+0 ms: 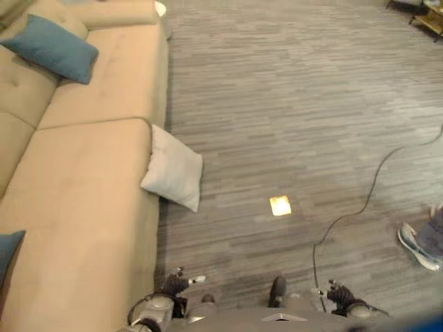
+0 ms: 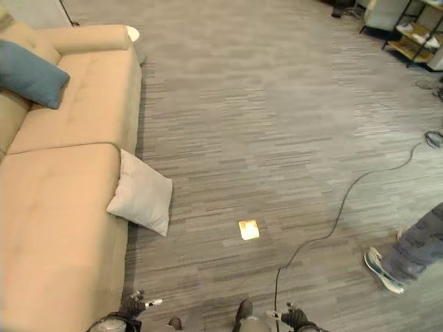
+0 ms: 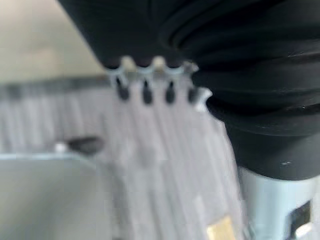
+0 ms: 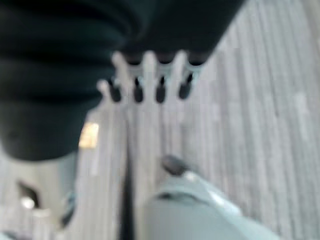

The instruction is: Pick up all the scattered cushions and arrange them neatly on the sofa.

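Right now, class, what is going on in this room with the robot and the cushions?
Nothing is being handled yet. The left robot hand and right robot hand hang low and empty, fingers relaxed. A white cushion leans against the front of the sofa on the floor, not yet picked up. A blue cushion already sits on the sofa. A person's shoe shows on the robot's right.

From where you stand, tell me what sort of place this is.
Probably a living room or lounge mock-up. A long beige fabric sofa stands on grey striped carpet flooring, a teal cushion lies on its seat, and a white square cushion leans against its front. Wooden shelving stands in the far corner.
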Controlling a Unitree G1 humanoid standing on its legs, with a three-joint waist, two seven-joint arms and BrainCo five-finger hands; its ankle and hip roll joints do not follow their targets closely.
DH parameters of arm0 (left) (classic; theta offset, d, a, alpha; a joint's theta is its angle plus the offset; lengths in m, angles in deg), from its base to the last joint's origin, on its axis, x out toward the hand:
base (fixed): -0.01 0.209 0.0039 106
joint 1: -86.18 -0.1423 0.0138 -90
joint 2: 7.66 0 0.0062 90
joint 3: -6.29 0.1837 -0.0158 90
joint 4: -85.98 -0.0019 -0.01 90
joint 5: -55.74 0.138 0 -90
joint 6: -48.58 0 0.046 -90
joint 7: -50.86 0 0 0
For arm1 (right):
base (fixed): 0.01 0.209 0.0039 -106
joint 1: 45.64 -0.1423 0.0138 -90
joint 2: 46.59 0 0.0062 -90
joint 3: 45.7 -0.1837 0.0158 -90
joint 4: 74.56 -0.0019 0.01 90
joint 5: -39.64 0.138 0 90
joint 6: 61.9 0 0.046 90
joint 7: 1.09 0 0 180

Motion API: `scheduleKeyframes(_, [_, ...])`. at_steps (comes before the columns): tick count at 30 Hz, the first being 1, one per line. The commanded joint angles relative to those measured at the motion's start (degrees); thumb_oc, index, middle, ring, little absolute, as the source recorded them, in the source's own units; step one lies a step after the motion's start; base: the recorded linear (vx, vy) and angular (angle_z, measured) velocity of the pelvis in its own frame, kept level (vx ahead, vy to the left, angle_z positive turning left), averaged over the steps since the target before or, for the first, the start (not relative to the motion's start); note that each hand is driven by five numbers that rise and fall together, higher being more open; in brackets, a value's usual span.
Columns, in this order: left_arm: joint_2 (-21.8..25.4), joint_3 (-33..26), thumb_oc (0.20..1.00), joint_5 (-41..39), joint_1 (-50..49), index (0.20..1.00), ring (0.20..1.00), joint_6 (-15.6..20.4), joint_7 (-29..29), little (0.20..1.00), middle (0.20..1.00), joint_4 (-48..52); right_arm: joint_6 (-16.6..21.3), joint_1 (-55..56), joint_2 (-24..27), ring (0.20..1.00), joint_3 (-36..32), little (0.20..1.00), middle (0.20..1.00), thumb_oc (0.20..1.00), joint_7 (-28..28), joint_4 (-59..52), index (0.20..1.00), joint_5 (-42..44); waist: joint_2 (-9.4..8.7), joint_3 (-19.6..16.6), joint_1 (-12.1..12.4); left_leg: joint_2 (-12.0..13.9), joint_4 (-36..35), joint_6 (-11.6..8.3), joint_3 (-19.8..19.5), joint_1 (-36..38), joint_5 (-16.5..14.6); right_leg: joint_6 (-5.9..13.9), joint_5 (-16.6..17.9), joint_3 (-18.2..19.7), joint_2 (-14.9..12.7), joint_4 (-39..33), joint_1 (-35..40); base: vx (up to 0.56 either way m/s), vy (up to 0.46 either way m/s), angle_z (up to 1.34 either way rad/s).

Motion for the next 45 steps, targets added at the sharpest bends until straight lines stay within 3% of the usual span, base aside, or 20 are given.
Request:
scheduleKeyframes(1, [-1.16,0.77,1.0,-2.02,4.2,1.0,1.0,1.32,-0.23,1.0,1.0,0.25,1.5,-3.35,2.66,1.0,0.54,1.0,1.0,1.0,1.07,-1.28,1.0,1.03,-1.59,3.65,0.73,-4.43,10.72,0.06,0.27,-3.52,1.02,2.14,3.22,-0.34,-1.33,0.87,0.0,0.23,-0.355,0.32])
scheduleKeyframes(4, [-1.11,0.38,1.0,-1.56,3.91,1.0,1.0,1.31,0.09,1.0,1.0,-0.52,1.7,-3.9,3.04,1.0,1.01,1.0,1.0,1.0,0.99,-2.11,1.0,1.19,-1.78,3.58,1.8,-7.62,2.64,1.4,1.6,-8.01,-0.82,2.69,1.6,-0.98,-0.24,-1.14,2.7,0.27,-0.151,0.45])
scheduleKeyframes(8, [-1.08,-0.06,1.0,-0.46,3.1,1.0,1.0,1.3,0.32,1.0,1.0,-0.87,2.01,-3.98,2.95,1.0,1.92,1.0,1.0,1.0,1.22,-2.4,1.0,0.32,-0.46,3.12,3.47,-8.73,-9.55,0.66,4.06,-11.7,8.17,2.69,-1.11,-0.4,3.31,-1.67,6.24,0.33,-0.063,0.06])
scheduleKeyframes(9, [-1.15,-0.17,1.0,-0.46,3.0,1.0,1.0,1.25,0.11,1.0,1.0,-0.88,1.93,-4.14,2.74,1.0,2.17,1.0,1.0,1.0,1.14,-2.35,1.0,0.27,-0.32,2.94,3.96,-8.62,-10.38,0.48,4.62,-12.3,9.08,2.65,-1.72,-0.13,3.9,-1.48,6.95,0.46,-0.04,-0.09])
scheduleKeyframes(13, [-1.11,-0.88,1.0,-1.23,2.04,1.0,1.0,1.23,-0.29,1.0,1.0,-0.07,2.04,-4.12,1.56,1.0,2.59,1.0,1.0,1.0,0.35,-2.5,1.0,-0.47,-0.94,1.39,5.59,-10.06,-9.59,3.01,2.88,-9.14,6.19,4.18,-4.0,-0.7,2.23,5.07,8.32,0.35,0.035,-0.16])
scheduleKeyframes(14, [-0.85,-0.8,1.0,-1.39,1.98,1.0,1.0,1.22,-0.39,1.0,1.0,0.16,1.97,-4.24,1.35,1.0,2.64,1.0,1.0,1.0,0.03,-2.76,1.0,-0.69,-0.99,1.64,5.84,-10.19,-9.68,3.94,3.18,-7.5,5.09,5.07,-3.39,-0.79,0.67,9.95,7.33,0.32,0.113,-0.29])
scheduleKeyframes(17, [-0.66,-0.15,1.0,-1.7,2.57,1.0,1.0,1.07,-0.52,1.0,1.0,1.23,1.91,-4.83,1.31,1.0,2.61,1.0,1.0,1.0,-0.07,-3.06,1.0,-1.05,-0.32,2.65,5.37,-11.16,-9.02,6.83,2.49,-4.12,2.63,8.34,4.13,0.14,-3.01,25.18,1.85,0.29,0.118,-0.1])
scheduleKeyframes(19, [-0.42,0.66,1.0,-1.25,3.25,1.0,1.0,0.99,-0.48,1.0,1.0,1.34,1.9,-5.01,1.13,1.0,2.94,1.0,1.0,1.0,-0.16,-3.61,1.0,-1.15,0.6,3.03,4.39,-10.81,-8.83,7.55,0.18,-1.62,0.97,7.13,4.39,0.77,-3.59,29.02,-2.88,0.44,-0.013,0.74])
scheduleKeyframes(21, [-0.21,0.68,1.0,-1.77,3.37,1.0,1.0,1.28,-0.31,1.0,1.0,1.69,2.01,-4.69,1.28,1.0,3.09,1.0,1.0,1.0,-0.47,-3.93,1.0,-0.95,0.6,2.85,4.21,-10.75,-10.57,6.97,-2.29,0.68,0.28,5.84,3.26,1.81,-3.35,21.06,-5.47,0.46,-0.156,0.76])
scheduleKeyframes(24, [-0.21,1.07,1.0,-1.2,3.53,1.0,1.0,1.67,-0.09,1.0,1.0,1.03,2.11,-4.4,1.39,1.0,3.14,1.0,1.0,1.0,-0.53,-4.32,1.0,-0.33,-0.27,3.08,2.92,-10.95,-10.62,5.62,-5.47,2.75,-1.6,5.72,4.98,8.03,-2.09,6.02,-6.77,0.33,-0.2,0.46])
scheduleKeyframes(25, [-0.13,1.29,1.0,-1.05,3.52,1.0,1.0,1.79,-0.12,1.0,1.0,0.71,1.9,-4.28,1.44,1.0,3.23,1.0,1.0,1.0,-0.55,-4.18,1.0,-0.37,-0.58,2.86,2.09,-10.97,-10.58,5.42,-6.73,3.22,-2.19,5.93,6.05,11.41,-1.55,3.77,-8.08,0.5,-0.313,1.04])
scheduleKeyframes(26, [-0.5,1.33,1.0,-0.99,2.79,1.0,1.0,2.01,-0.24,1.0,1.0,-0.49,1.86,-3.51,1.45,1.0,3.21,1.0,1.0,1.0,-0.97,-3.98,1.0,-0.71,-1.26,2.27,1.42,-10.42,-7.78,4.13,-8.29,3.56,-3.78,5.85,6.25,12.08,-1.16,2.43,-6.16,0.4,-0.255,1.21])
scheduleKeyframes(29, [-0.75,1.45,1.0,-1.06,2.68,1.0,1.0,2.1,-0.04,1.0,1.0,-0.66,1.94,-3.28,1.44,1.0,3.43,1.0,1.0,1.0,-0.91,-4.07,1.0,-0.88,-1.38,2.07,1.35,-10.31,-6.49,3.62,-8.51,3.18,-3.6,5.56,6.47,11.42,-0.94,1.79,-5.31,0.21,-0.17,1.19])
scheduleKeyframes(30, [-0.77,1.56,1.0,-1.53,3.03,1.0,1.0,1.95,-0.09,1.0,1.0,-0.77,2.45,-2.86,1.61,1.0,3.28,1.0,1.0,1.0,-0.59,-4.65,1.0,-0.05,-1.76,2.08,1.32,-9.72,-2.19,2.27,-8.7,1.67,-2.52,4.32,5.46,10.81,-0.05,1.08,-3.15,0.17,-0.194,0.79])
scheduleKeyframes(34, [-0.66,2.35,1.0,-1.67,4.19,1.0,1.0,1.62,-0.22,1.0,1.0,0.31,2.8,-3.3,2.35,1.0,3.16,1.0,1.0,1.0,0.08,-5.27,1.0,1.25,-2.45,2.94,1.24,-8.65,6.25,1.4,-5.24,-3.71,-1.12,2.99,4.34,6.84,-0.39,0.26,-0.71,0.09,-0.148,0.84])
scheduleKeyframes(37, [-0.66,2.78,1.0,-0.78,4.57,1.0,1.0,1.3,-0.2,1.0,1.0,0.11,2.69,-3.22,2.32,1.0,2.75,1.0,1.0,1.0,0.02,-4.91,1.0,1.69,-2.36,2.04,0.93,-6.23,-0.78,2.0,4.16,-4.72,-1.77,3.22,2.32,-0.16,-0.75,-1.45,2.31,0.14,-0.102,1.08])
scheduleKeyframes(38, [-0.66,2.78,1.0,-0.78,4.56,1.0,1.0,1.3,-0.2,1.0,1.0,0.12,2.69,-3.21,2.31,1.0,2.76,1.0,1.0,1.0,0.02,-4.91,1.0,1.7,-2.39,1.99,0.86,-6.28,-0.89,2.02,4.11,-4.7,-1.7,3.24,2.32,-0.22,-0.79,-1.47,2.31,0.14,-0.02,1.34])
scheduleKeyframes(39, [-0.9,2.97,1.0,0.44,4.63,1.0,1.0,0.99,-0.35,1.0,1.0,-0.25,2.72,-2.63,2.22,1.0,1.81,1.0,1.0,1.0,0.23,-4.66,1.0,2.03,-1.96,1.25,-0.37,-5.33,-5.8,1.83,11.71,-6.25,1.27,3.67,1.69,-3.87,-0.36,-2.31,3.25,0.2,-0.008,1.11])
scheduleKeyframes(41, [-0.95,2.82,1.0,1.05,4.7,1.0,1.0,0.89,-0.35,1.0,1.0,-0.35,2.74,-2.37,1.91,1.0,1.7,1.0,1.0,1.0,0.32,-4.73,1.0,2.1,-1.37,0.96,-1.15,-4.2,-8.17,0.81,17.23,-7.88,3.78,3.98,0.31,-5.93,0.36,-2.58,4.7,0.2,0.016,1.14])
scheduleKeyframes(45, [-0.62,1.17,1.0,0.65,3.22,1.0,1.0,0.59,-0.91,1.0,1.0,-1.89,2.44,-2.83,0.72,1.0,2.12,1.0,1.0,1.0,-0.24,-3.94,1.0,1.01,-1.51,0.19,0.96,-6.35,-10.92,2.07,13.4,-4.95,2.14,5.13,-1.57,-7.46,-1.33,2.25,5.78,0.31,0.177,0.45])
